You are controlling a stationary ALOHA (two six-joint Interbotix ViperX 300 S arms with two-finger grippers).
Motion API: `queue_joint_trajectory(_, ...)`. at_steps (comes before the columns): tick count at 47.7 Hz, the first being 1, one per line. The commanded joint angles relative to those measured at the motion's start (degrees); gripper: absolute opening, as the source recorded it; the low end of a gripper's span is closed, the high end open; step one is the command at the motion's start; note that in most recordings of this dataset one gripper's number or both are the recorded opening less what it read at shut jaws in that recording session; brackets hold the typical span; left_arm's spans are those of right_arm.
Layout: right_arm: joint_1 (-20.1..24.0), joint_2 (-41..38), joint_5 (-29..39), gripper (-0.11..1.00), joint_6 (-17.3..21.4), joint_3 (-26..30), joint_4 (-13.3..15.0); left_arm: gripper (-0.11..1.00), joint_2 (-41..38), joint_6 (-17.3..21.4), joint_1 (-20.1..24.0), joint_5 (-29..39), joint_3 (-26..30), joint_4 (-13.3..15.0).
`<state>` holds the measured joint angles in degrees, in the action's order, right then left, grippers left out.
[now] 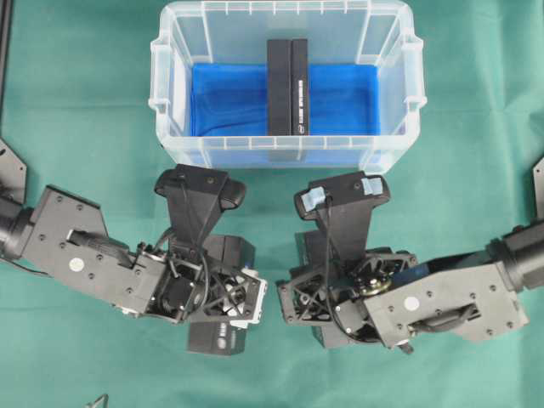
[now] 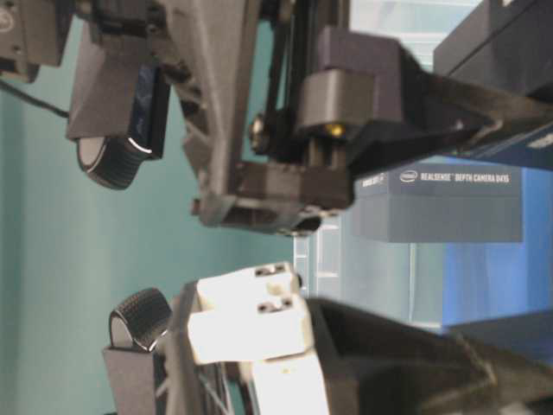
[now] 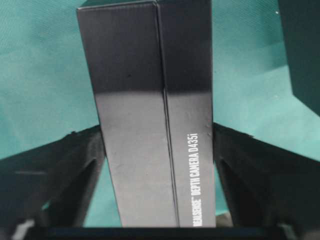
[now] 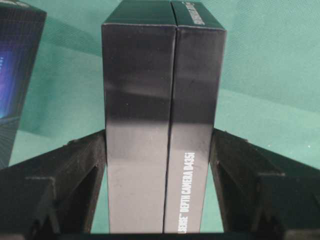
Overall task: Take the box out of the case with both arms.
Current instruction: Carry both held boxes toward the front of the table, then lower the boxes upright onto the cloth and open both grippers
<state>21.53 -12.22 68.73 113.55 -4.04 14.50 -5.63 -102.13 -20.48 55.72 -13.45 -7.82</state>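
The case (image 1: 174, 149) is a clear bin at the far side of the table, with a blue liner. A black box (image 1: 287, 85) stands inside it on that liner. Below it, both arms point down at the green cloth. My left gripper (image 3: 157, 130) has its fingers against both sides of another black box (image 3: 150, 100), which stands on the cloth and leans slightly. In the same way my right gripper (image 4: 159, 132) is shut on a third black box (image 4: 160, 90), upright on the cloth. From overhead, the left gripper (image 1: 223, 297) and right gripper (image 1: 336, 297) sit side by side.
The two arms nearly touch at the middle of the table. Each wrist view shows the neighbouring box at its edge (image 3: 300, 50) (image 4: 15, 65). From table level, the boxed label (image 2: 436, 203) shows through the case wall.
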Motion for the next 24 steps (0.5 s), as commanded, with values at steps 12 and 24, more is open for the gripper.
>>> queue_joint_trajectory(12,-0.35,1.93,1.58,0.96,2.37,0.44,-0.18,0.88,0.79,-0.26,0.35,-0.35,1.14,0.0)
queue_joint_trajectory(24,-0.26,1.93,1.58,0.95,3.34,0.44,-0.53,0.88,0.62,-0.44,0.97,-0.26,1.76,0.0)
